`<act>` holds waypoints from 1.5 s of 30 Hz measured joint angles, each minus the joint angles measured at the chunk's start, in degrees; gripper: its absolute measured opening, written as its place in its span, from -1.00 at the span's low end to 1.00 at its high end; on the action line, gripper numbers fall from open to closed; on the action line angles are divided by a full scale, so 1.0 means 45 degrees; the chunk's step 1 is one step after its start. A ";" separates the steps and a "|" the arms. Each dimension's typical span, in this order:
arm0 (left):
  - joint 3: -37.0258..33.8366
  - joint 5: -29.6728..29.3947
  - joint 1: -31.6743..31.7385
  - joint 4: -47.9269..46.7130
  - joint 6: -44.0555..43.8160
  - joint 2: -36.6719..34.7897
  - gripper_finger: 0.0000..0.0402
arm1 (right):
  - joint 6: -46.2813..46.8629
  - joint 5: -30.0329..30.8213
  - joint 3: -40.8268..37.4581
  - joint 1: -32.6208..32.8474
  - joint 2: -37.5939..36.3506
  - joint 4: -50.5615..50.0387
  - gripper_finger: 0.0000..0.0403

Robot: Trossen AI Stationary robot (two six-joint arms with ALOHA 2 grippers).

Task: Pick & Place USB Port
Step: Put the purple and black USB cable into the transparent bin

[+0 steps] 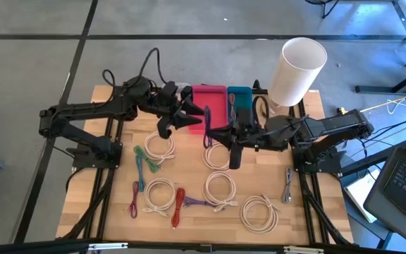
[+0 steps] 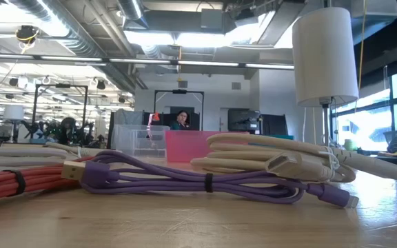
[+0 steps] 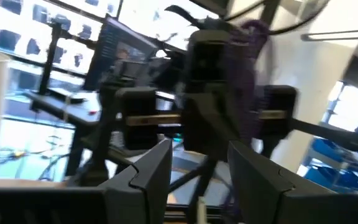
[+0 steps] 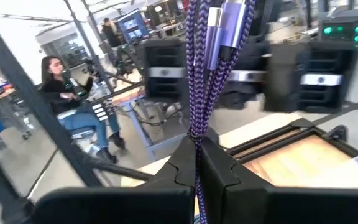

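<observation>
A bundled purple braided USB cable point(image 4: 199, 74) with a silver-and-lilac plug point(image 4: 219, 25) is held above the table in front of the pink bin point(image 1: 208, 99); the teal bin point(image 1: 240, 97) stands beside that. My right gripper point(image 1: 213, 132) reaches in from the table's right and is shut on the cable point(image 1: 206, 125). My left gripper point(image 1: 192, 120) comes from the left and faces it, open, with its fingers point(image 3: 154, 171) a short way from the cable point(image 3: 248, 74). I cannot see it touch the cable. My right gripper point(image 4: 197, 163) pinches the purple cable's bundled strands point(image 4: 197, 134) between its two fingers, several strands together. The fingers come in level from the table's right and lie across the cable. The cable is lifted clear of the table, and its plug end stands out beyond the fingers.
Several coiled white cables point(image 1: 219, 188) lie on the wooden table point(image 1: 309, 106), with green point(image 1: 144, 161), red point(image 1: 179, 206), purple point(image 2: 205, 182) and grey point(image 1: 287, 185) bundles among them. A tall white cylinder point(image 1: 298, 69) stands at the far right corner. A person sits in the room beyond.
</observation>
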 joint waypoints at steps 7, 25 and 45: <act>0.0000 0.0112 -0.0349 0.0006 0.0102 0.0000 -0.23 | -0.0204 0.0039 0.0005 -0.0005 0.0000 -0.0014 -0.99; 0.0000 -0.0107 -0.0548 0.1093 0.0297 0.0122 0.12 | 0.0107 -0.0600 0.0024 -0.0505 0.0289 0.0204 -0.99; 0.0000 0.0702 -0.0586 0.1257 0.1020 0.0522 -0.93 | 0.0097 -0.0925 0.0019 -0.0616 0.0500 0.0024 -0.99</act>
